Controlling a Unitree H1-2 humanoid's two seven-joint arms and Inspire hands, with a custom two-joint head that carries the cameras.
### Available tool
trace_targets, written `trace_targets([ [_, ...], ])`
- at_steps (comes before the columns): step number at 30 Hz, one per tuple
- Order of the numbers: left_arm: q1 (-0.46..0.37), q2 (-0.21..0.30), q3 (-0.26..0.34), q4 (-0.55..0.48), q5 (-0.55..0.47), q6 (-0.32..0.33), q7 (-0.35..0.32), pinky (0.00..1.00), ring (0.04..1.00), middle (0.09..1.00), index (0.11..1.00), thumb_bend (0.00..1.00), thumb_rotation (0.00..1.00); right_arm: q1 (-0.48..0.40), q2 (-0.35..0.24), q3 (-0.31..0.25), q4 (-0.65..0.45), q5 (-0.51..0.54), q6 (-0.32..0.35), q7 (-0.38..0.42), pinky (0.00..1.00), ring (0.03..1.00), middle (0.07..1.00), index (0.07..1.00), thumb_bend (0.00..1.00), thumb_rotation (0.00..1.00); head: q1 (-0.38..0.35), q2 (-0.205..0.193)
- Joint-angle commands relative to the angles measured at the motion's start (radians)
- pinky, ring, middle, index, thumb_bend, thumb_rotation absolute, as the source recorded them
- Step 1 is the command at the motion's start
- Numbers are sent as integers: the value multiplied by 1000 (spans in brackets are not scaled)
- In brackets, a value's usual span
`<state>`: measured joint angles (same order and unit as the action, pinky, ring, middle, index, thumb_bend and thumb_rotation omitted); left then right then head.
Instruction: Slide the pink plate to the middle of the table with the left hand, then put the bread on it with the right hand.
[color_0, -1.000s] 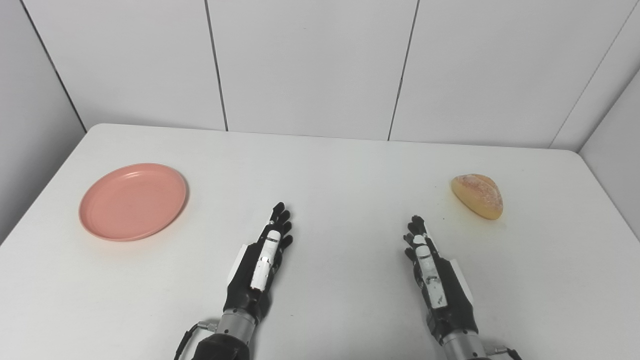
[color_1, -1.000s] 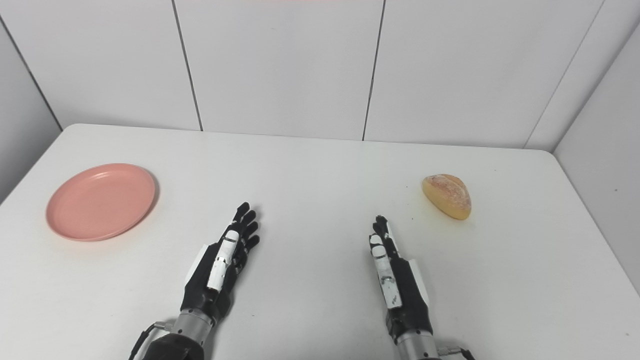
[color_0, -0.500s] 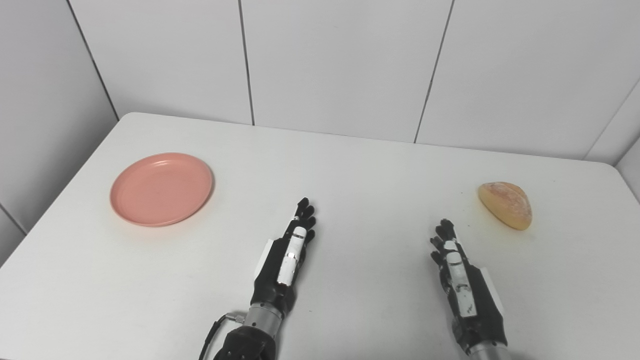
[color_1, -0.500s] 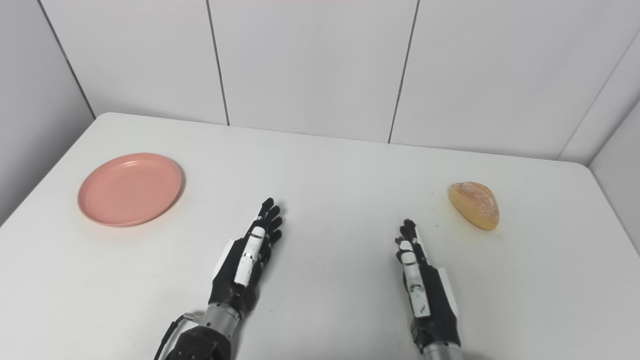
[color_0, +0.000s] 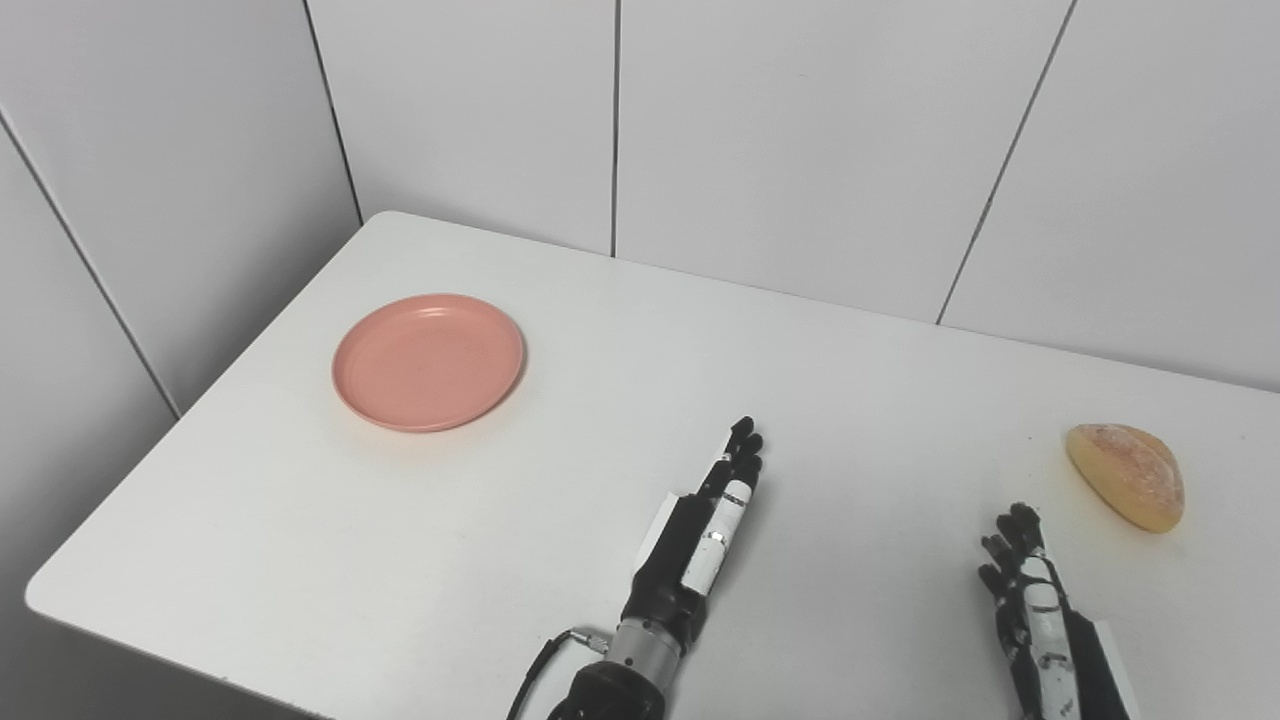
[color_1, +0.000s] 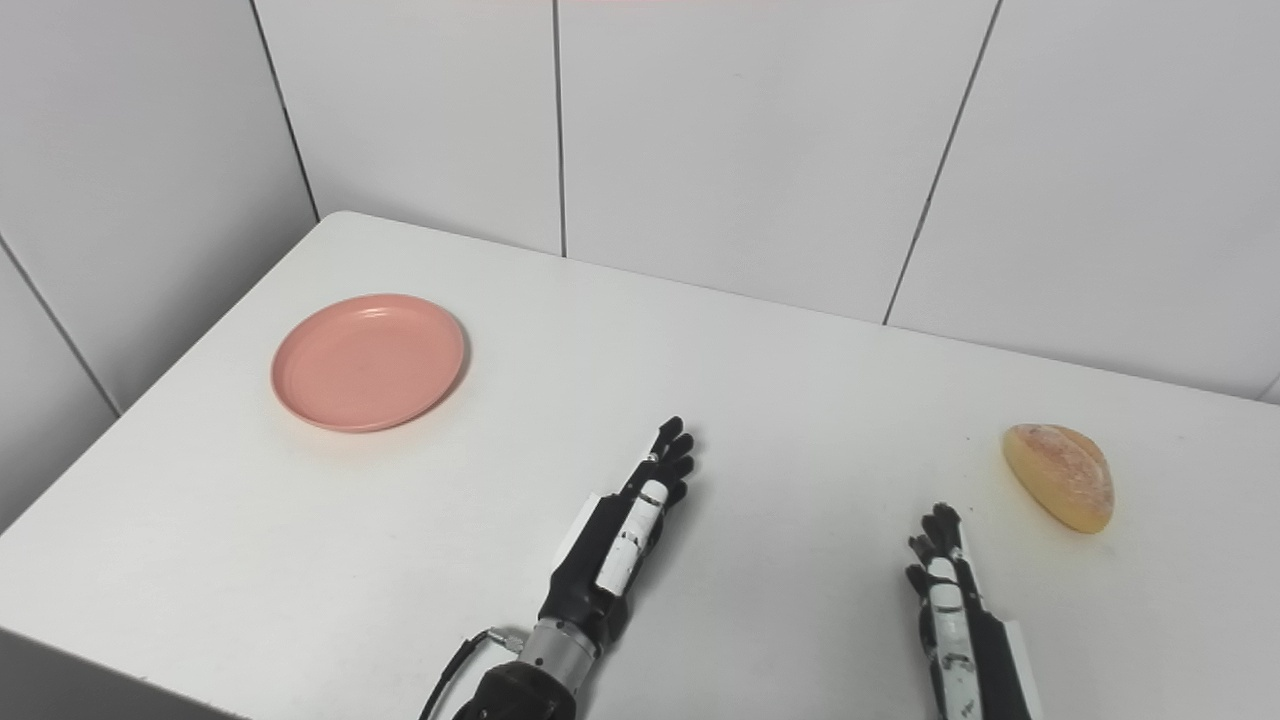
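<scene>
The pink plate (color_0: 428, 361) lies flat on the left part of the white table (color_0: 560, 430), and it also shows in the right eye view (color_1: 368, 360). The bread (color_0: 1126, 475), a golden roll, lies at the far right of the table. My left hand (color_0: 697, 535) is open and empty over the table's middle front, fingers stretched out, well to the right of the plate. My right hand (color_0: 1040, 620) is open and empty at the lower right, just short of the bread, and is partly cut off by the picture's bottom edge.
The table's left edge (color_0: 200, 400) and its front left corner (color_0: 40, 590) are in view. White panelled walls (color_0: 700, 140) stand close behind the table and along its left side. A cable (color_0: 535, 670) runs at my left wrist.
The whole picture has shifted as the camera turned left. The plate and the bread lie as before. Both hands stay open in about the same places on the table.
</scene>
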<state>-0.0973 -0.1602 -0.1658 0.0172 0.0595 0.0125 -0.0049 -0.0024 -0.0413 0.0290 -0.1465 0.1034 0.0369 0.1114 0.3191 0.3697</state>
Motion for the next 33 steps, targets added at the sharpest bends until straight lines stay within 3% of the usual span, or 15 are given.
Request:
trace_targets([
  [1, 0, -24, -7, 30, 12, 18, 17, 954, 967, 979, 972, 375, 1000, -3, -1, -7, -19, 25, -43, 12, 1000, 1000, 1000, 1000, 215, 1000, 9, -8],
  [5, -2, -31, -10, 36, 25, 20, 26, 953, 970, 974, 969, 374, 1000, -4, 0, -8, -23, 41, -23, 17, 1000, 1000, 1000, 1000, 194, 1000, 18, -16],
  [17, -9, -33, -20, 51, 37, 16, 38, 963, 977, 979, 974, 381, 1000, -11, -1, -10, -1, 33, -44, 13, 1000, 1000, 1000, 1000, 165, 1000, 25, -18],
  [33, -9, -13, -10, 9, 44, 5, 38, 998, 973, 976, 967, 410, 1000, -10, -6, -7, -14, 45, -15, 19, 1000, 1000, 1000, 1000, 210, 1000, 29, -5],
])
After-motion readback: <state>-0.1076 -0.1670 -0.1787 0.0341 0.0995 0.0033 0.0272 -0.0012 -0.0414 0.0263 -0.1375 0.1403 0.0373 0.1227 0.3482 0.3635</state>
